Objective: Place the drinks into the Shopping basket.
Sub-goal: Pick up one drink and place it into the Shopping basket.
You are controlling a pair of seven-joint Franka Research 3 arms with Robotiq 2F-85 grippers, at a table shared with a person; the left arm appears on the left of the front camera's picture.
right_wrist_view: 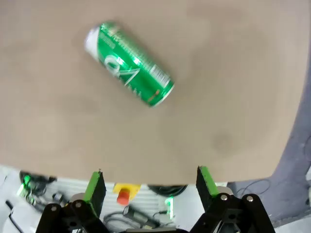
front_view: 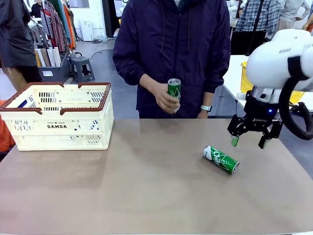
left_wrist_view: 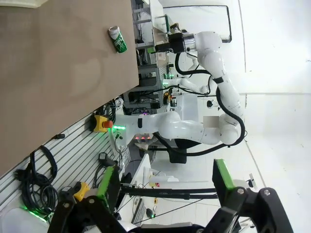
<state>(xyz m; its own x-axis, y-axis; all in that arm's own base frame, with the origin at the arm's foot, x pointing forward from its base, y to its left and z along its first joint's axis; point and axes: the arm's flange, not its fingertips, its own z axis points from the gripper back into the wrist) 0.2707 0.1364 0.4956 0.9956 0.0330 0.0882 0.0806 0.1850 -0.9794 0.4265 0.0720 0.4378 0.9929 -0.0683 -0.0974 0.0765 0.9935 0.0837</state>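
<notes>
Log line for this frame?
right tool: open, hovering beside lying green can | left tool: open | person's hand: holds second green can upright | Shopping basket: robot's left

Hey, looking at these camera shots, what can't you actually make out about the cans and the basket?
- Front view: the inside of the Shopping basket is hidden by its near wall; cans in it cannot be counted.
- Front view: the lower half of the held green can is covered by the person's hand.
- Right wrist view: lettering on the lying green can is blurred.

Green can (right_wrist_view: 129, 64) on its side on table (right_wrist_view: 233, 87) — end effector (right_wrist_view: 151, 187) spread wide, apart from it.
</notes>
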